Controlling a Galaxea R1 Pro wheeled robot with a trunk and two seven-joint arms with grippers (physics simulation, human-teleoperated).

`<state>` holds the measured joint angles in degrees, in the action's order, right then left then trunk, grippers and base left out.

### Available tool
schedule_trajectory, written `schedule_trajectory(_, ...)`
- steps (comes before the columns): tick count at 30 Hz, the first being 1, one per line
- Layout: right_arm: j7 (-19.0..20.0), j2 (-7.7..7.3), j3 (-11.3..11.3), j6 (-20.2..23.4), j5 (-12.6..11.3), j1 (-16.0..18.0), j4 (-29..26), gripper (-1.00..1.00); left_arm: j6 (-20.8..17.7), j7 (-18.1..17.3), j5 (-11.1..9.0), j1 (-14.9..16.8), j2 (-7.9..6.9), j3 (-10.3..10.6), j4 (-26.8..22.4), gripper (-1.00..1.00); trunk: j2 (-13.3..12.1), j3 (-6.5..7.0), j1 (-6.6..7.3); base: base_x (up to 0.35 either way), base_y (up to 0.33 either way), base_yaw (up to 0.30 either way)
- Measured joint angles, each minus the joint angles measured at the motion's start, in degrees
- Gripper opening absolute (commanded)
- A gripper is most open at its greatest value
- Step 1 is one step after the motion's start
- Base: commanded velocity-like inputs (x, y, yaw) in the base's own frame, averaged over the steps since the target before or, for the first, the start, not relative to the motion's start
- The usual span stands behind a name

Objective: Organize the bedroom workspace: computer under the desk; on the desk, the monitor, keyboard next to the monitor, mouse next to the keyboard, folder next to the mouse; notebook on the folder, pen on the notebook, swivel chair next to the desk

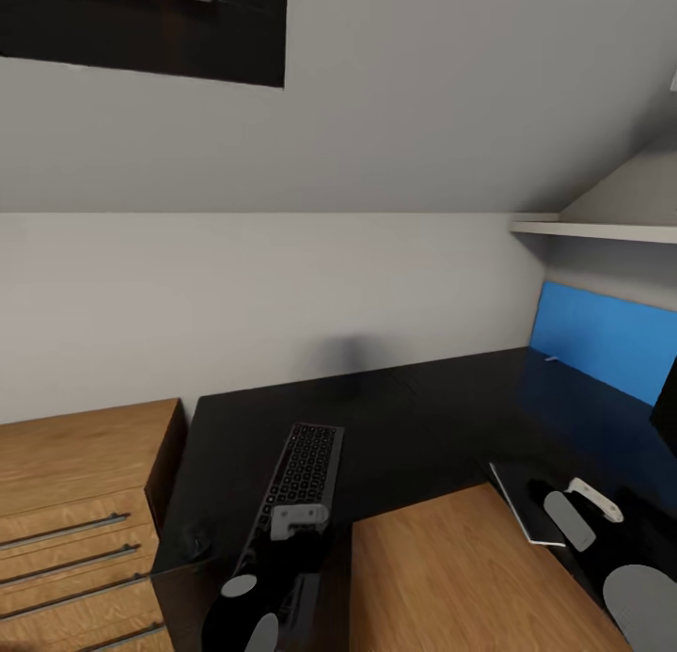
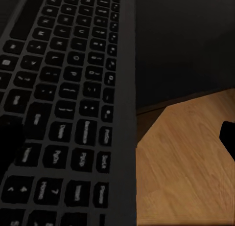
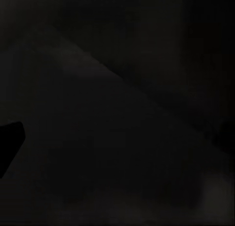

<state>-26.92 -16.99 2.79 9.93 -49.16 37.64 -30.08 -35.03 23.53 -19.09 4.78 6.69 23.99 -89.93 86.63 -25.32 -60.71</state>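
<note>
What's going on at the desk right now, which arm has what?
The left arm reaches over the near end of the slim dark grey keyboard, which lies lengthwise on the glossy black L-shaped desk. Whether its fingers are actually clamped on the keyboard cannot be told. The right arm sits low at the desk's right wing beside a thin dark flat item with a pale edge. A bright blue panel stands against the wall behind. A light wooden chest stands left of the desk.

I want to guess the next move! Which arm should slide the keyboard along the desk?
Probably the left. In the head view the left gripper sits at the keyboard's near end on the desk, its wrist camera looking along the keys.
</note>
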Motion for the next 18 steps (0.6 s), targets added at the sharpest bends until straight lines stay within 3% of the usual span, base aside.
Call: schedule_trajectory(18, 0.08, 0.54, 0.15, -0.19, 0.02, 0.01, -0.20, 1.00, 0.06, 0.00, 0.01, 0.00, 0.00, 0.02, 0.07, 1.00, 0.00, 0.00, 0.01, -0.013, 0.081, 0.000)
